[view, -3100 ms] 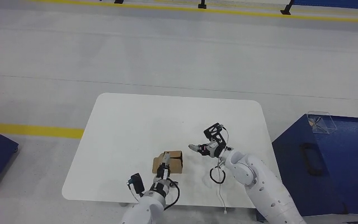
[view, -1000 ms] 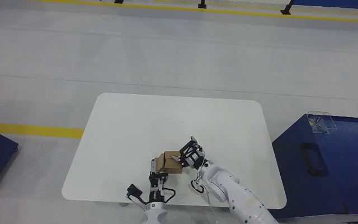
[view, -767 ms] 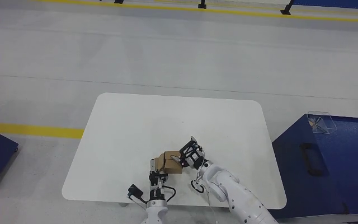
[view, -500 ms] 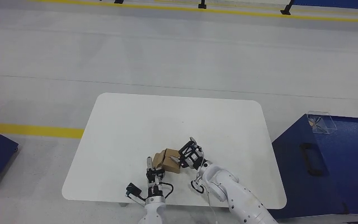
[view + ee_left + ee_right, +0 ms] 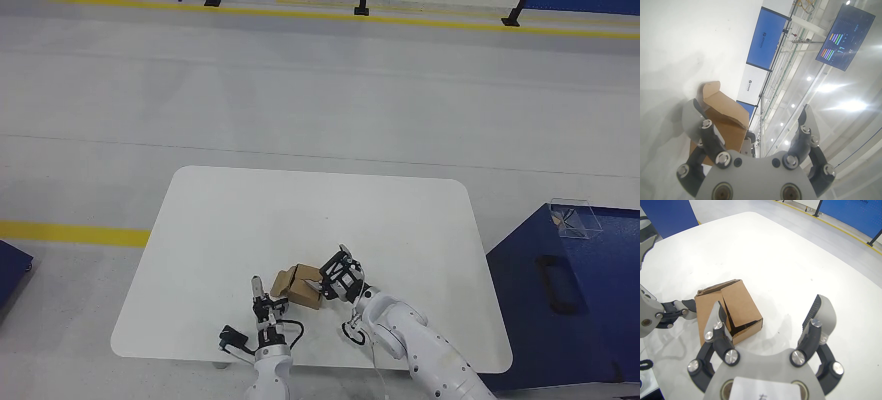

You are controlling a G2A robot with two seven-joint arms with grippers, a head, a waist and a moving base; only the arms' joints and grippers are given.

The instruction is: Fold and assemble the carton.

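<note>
Left hand (image 5: 750,108) and right hand (image 5: 769,303), both released, flank the carton (image 5: 297,284) on the tabletop (image 5: 300,210).

The carton (image 5: 298,285) is flanked close on both sides: left gripper (image 5: 260,292) against its left side, right gripper (image 5: 331,276) over its right end. Room to pass lies on its far side, across the white table (image 5: 320,205).

White table (image 5: 300,200) with rounded corners on a pale grey floor (image 5: 300,90). Yellow line (image 5: 70,234) across the floor up to one side of the table. Blue cabinet (image 5: 575,310) near the opposite side, a clear plastic tray (image 5: 573,218) on top. In the hall beyond, a screen (image 5: 845,37) with coloured bars and blue panels (image 5: 768,37).
</note>
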